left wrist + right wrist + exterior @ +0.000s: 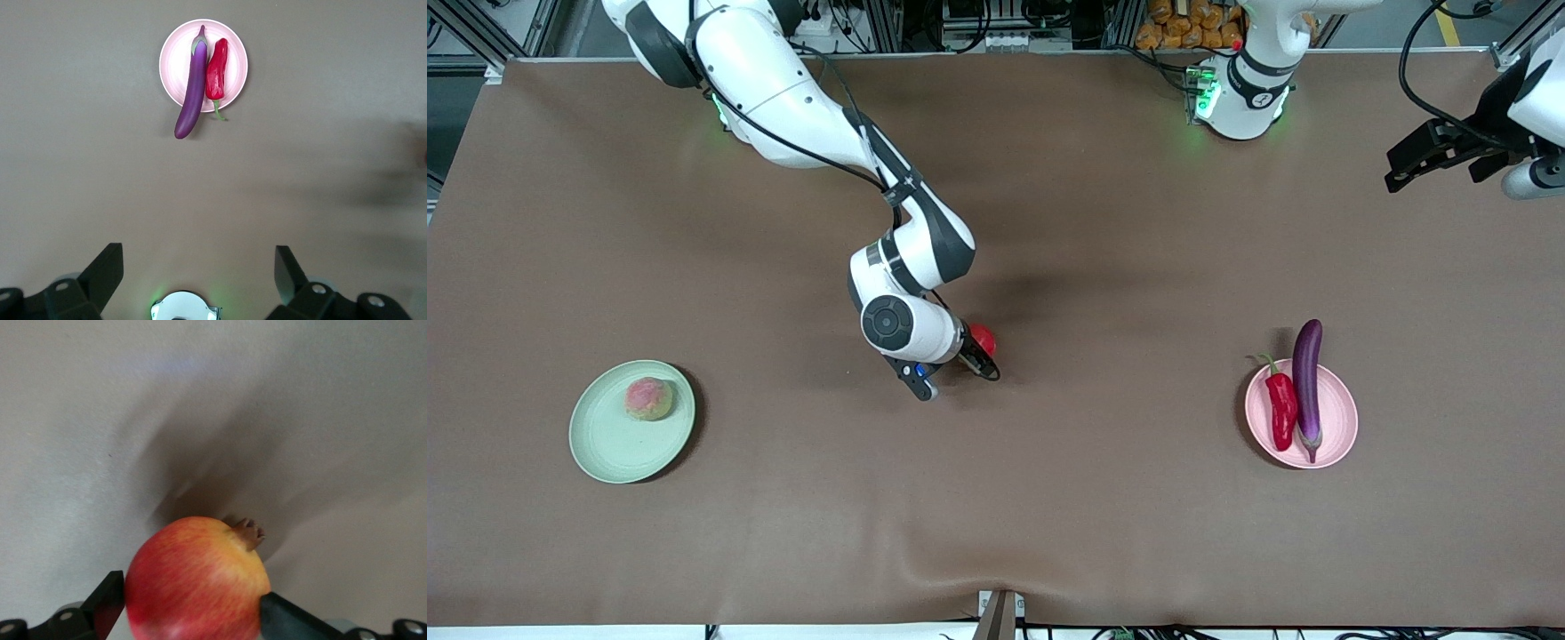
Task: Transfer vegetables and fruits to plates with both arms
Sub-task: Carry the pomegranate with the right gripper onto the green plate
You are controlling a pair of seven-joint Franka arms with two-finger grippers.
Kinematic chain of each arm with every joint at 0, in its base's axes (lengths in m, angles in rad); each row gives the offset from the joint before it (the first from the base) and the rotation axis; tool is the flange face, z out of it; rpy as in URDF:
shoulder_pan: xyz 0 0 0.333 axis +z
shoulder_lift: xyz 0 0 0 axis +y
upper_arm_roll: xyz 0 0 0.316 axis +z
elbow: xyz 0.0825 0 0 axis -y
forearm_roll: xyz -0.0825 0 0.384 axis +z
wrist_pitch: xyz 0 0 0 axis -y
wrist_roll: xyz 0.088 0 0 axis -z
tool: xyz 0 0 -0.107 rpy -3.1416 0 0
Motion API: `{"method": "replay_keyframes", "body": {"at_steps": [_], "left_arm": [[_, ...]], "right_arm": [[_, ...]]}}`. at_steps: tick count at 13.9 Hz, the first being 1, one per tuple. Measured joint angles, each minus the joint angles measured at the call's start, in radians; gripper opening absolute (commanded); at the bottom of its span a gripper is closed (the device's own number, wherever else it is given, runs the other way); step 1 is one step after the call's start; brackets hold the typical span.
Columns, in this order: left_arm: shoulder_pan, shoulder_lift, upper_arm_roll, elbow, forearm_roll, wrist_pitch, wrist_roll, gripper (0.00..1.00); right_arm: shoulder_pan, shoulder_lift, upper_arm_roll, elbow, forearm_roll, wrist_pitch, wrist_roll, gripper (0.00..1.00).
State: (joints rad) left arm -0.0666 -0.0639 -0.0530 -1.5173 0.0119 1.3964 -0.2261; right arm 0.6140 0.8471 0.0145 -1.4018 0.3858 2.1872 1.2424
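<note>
My right gripper (978,357) is low over the middle of the table, open around the small red pomegranate (983,338). In the right wrist view the pomegranate (197,580) fills the gap between both fingers (107,607). The pale green and pink fruit (648,398) lies on the pale green plate (618,449) toward the right arm's end. The purple eggplant (1307,382) and the red chili (1282,409) lie side by side on the pink plate (1341,418) toward the left arm's end. My left gripper (1400,169) waits open and empty, high up. Its wrist view shows the eggplant (192,83), chili (215,70) and pink plate (172,59).
The brown cloth (1103,498) covers the whole table, with a slight ridge near its front edge. The arms' bases with green lights (1202,98) stand along the table's edge farthest from the front camera. The eggplant's tip overhangs the pink plate's rim.
</note>
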Motion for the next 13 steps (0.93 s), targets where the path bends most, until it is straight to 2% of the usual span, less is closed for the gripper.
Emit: {"method": "replay_keyframes", "body": {"at_steps": [1,2,5,9,13], "left_arm": [[0.000,0.000,-0.003,0.000,0.000,-0.003,0.000,1.00],[-0.001,0.000,-0.007,0.000,0.000,-0.008,0.000,1.00],[-0.002,0.000,-0.013,-0.001,0.000,-0.017,0.000,1.00],[-0.002,0.000,-0.013,-0.002,0.000,-0.025,0.000,1.00],[-0.002,0.000,-0.012,-0.002,0.000,-0.025,0.000,1.00]], "right_arm": [[0.003,0.000,0.000,0.000,-0.008,0.001,0.000,0.09],[0.004,0.000,0.000,0.002,-0.017,0.001,0.000,0.00],[-0.011,-0.001,-0.008,0.019,-0.028,-0.086,0.000,0.00],[-0.132,-0.017,-0.014,0.178,-0.034,-0.413,-0.065,0.00],[-0.313,-0.065,-0.025,0.230,-0.051,-0.604,-0.367,0.00]]}}
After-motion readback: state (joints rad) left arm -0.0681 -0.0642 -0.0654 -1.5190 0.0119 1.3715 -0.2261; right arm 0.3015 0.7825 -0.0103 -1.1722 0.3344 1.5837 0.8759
